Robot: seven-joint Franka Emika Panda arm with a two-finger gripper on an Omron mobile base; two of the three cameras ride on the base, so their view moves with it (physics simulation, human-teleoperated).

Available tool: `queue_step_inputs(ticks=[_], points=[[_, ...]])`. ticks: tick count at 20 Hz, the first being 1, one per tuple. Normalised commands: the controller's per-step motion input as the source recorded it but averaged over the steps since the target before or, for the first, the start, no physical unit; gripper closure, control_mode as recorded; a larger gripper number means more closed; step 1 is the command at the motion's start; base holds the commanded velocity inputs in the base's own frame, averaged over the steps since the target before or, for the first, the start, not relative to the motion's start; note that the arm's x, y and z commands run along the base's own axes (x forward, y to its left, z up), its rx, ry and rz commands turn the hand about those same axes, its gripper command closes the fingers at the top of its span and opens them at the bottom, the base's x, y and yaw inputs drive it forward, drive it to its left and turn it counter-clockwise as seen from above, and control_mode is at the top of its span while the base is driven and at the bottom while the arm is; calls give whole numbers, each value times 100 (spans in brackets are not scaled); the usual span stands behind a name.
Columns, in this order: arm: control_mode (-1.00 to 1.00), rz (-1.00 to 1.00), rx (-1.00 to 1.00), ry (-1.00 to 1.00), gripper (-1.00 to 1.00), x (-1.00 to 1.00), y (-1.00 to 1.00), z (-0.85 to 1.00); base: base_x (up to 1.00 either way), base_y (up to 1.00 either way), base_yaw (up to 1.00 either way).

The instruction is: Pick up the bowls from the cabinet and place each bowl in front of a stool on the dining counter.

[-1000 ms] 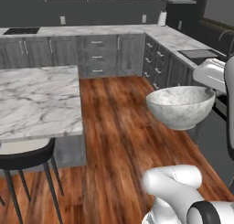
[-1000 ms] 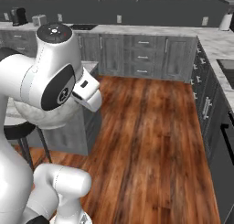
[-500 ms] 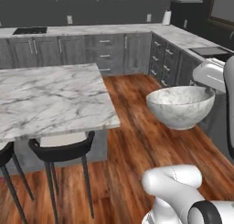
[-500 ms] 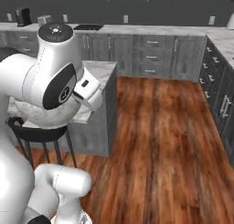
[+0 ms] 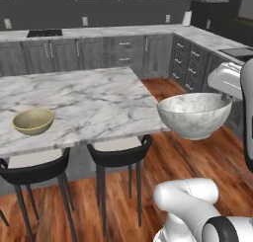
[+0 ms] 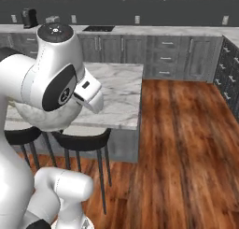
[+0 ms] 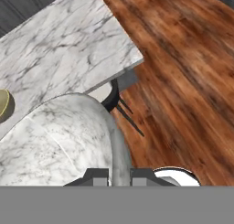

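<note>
Base swung round: counter (image 5: pixel 94 100) now close, yellow bowl (image 5: pixel 33 121) already set down. Gripper (image 7: pixel 119 176) pinches marbled bowl's (image 5: pixel 193 114) rim; placing before free stool (image 5: pixel 118 152) comes next.

White arm (image 6: pixel 51 78) before dining counter (image 6: pixel 123 90); stool (image 6: pixel 84 141) beneath.

White-grey marbled bowl (image 5: pixel 194 115) at right; mustard-yellow bowl (image 5: pixel 33 121) at left on the white, grey-veined counter (image 5: pixel 94 100). Black stools (image 5: pixel 118 154), reddish-brown plank floor (image 6: pixel 186 144), grey cabinets (image 5: pixel 99 53).
</note>
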Motion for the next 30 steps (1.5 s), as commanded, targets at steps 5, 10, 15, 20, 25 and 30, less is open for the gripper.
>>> queue_step_inputs(ticks=[5,10,15,20,25,30], points=[[100,0,0,0,100,0,0,0,-14,81,-13],[100,0,0,0,100,0,0,0,3,16,-14],[100,0,0,0,100,0,0,0,21,-5,-12],[100,0,0,0,100,0,0,0,39,0,-12],[100,0,0,0,100,0,0,0,66,0,-11],[100,0,0,0,100,0,0,0,75,0,-8]])
